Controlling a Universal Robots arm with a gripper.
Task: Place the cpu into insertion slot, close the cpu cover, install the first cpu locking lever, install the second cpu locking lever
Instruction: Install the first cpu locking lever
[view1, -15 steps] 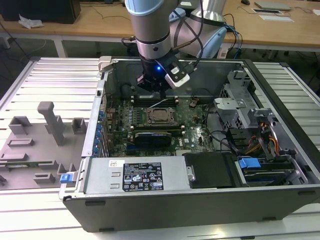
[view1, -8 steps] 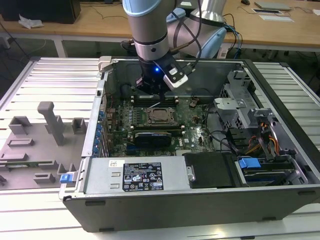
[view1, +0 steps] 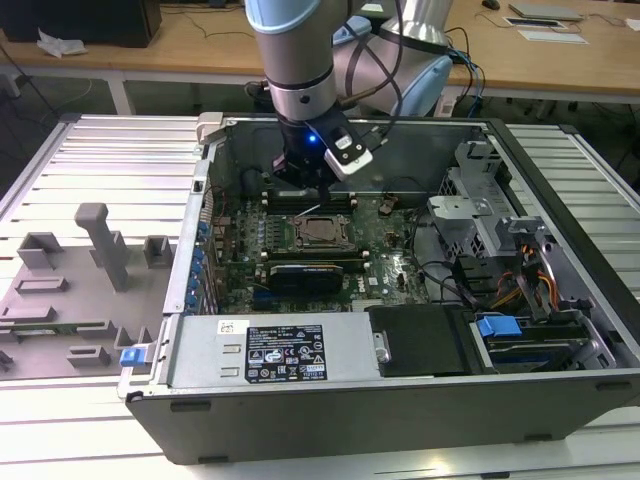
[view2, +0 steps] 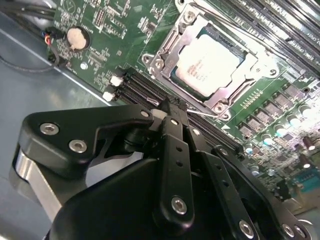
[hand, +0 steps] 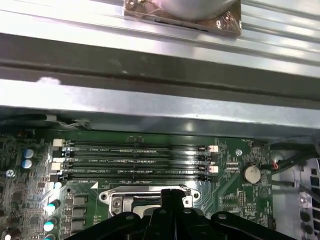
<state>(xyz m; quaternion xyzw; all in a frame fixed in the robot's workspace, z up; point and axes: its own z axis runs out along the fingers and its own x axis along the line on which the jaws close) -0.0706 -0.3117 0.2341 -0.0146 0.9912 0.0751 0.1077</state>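
Tool (view2: 169, 106) pointing straight down from upright arm (view1: 300, 60), pinched narrow, empty.
Tip just beside insertion slot (view2: 156, 64), cpu (view2: 207, 62) seated inside, cpu cover (view2: 176, 36) flat around it, toward far wall of case (view1: 400, 425).

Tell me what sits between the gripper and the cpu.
In the second wrist view, the silvery edge of the cpu cover lies between the gripper and the cpu, with black memory slots just under the gripper.

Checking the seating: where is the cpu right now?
In the second wrist view the cpu sits in the insertion slot beside the memory slots; in the exterior view it is mid-motherboard, near the gripper.
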